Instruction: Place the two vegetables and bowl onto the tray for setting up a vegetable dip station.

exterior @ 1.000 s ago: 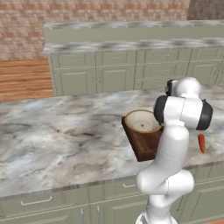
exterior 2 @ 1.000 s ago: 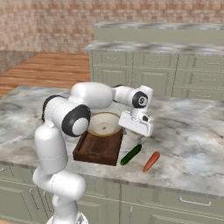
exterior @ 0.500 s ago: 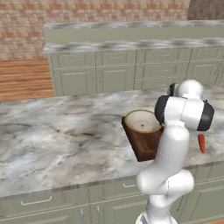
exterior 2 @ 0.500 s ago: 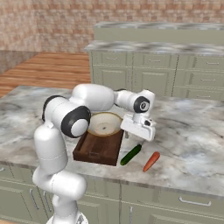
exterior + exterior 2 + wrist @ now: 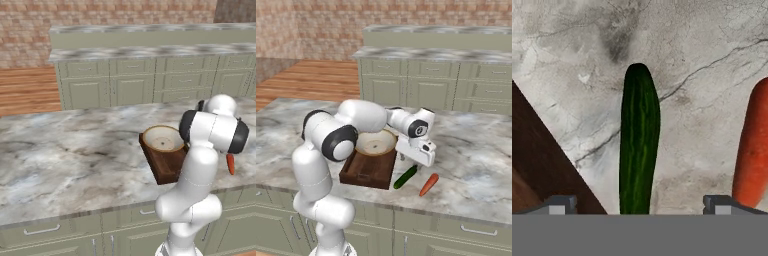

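From the right base camera, going left to right: I see the tray [image 5: 367, 170] near the front edge of the marble counter [image 5: 476, 150], with the bowl [image 5: 376, 142] already sitting on its far end. The near part of the tray is bare wood. Just right of the tray lies the cucumber [image 5: 405, 176], flat on the counter, at a slant, with its near end close to the tray's front corner. Right of that, a little apart and roughly parallel, lies the carrot [image 5: 428, 184], also on the counter.

My gripper [image 5: 408, 159] hangs over the far end of the cucumber, just off the tray's right edge, pointing down. Through the hand camera the jaws stand wide apart with nothing between them but the cucumber [image 5: 639, 145] below; one fingertip [image 5: 561, 204] is over the tray's edge [image 5: 537, 165] and the other [image 5: 722, 204] sits just beside the carrot [image 5: 754, 150]. I cannot tell from this view whether the fingertips touch anything; the cucumber runs straight up the middle of the view, centred between them.

From the left base camera the arm blocks most of it: I can make out the bowl [image 5: 162, 139] on the tray [image 5: 162, 167], and a bit of carrot [image 5: 230, 163] past the arm on the right.
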